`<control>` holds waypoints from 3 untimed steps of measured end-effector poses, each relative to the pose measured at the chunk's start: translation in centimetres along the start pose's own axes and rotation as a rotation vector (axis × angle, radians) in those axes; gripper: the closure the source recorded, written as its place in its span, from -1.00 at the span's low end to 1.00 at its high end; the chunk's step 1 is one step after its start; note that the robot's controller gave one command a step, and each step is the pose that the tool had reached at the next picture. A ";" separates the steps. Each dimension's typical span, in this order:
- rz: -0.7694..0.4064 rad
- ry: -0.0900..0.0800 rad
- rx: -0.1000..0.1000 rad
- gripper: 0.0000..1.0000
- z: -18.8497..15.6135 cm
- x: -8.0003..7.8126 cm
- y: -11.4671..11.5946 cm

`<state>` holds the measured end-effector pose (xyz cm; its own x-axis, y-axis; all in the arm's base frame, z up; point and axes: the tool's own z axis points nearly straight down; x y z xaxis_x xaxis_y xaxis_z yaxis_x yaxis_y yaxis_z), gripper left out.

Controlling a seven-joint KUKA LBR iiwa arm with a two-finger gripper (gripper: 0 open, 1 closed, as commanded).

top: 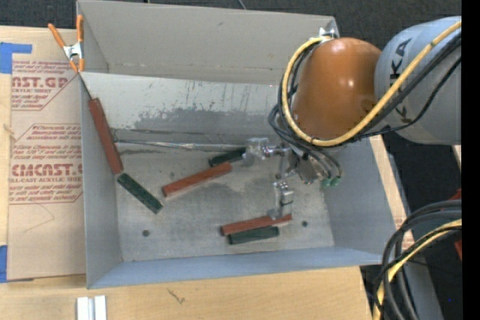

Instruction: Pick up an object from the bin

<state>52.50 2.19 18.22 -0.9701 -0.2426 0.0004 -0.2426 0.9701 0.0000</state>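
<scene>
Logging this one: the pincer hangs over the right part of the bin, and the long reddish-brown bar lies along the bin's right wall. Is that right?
No. The camera view shows the long reddish-brown bar lying along the left wall of the bin, not its right. The pincer does hang over the right part of the bin.

I log six items in the bin point(187, 41).
Three red-brown: left red-brown stick point(103, 135), centre red-brown stick point(196, 180), lower red-brown stick point(251, 224).
Three dark green: left green stick point(139, 192), centre green stick point(226, 157), lower green stick point(253, 234).
</scene>
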 end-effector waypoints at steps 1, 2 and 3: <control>-0.178 -0.011 0.002 -1.00 3.6 1.5 0.1; -0.141 0.001 -0.002 1.00 10.5 3.2 1.0; -0.141 0.001 -0.002 1.00 10.5 3.2 1.0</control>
<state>49.15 2.37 7.77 -0.9265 -0.3764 0.0011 -0.3764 0.9265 0.0018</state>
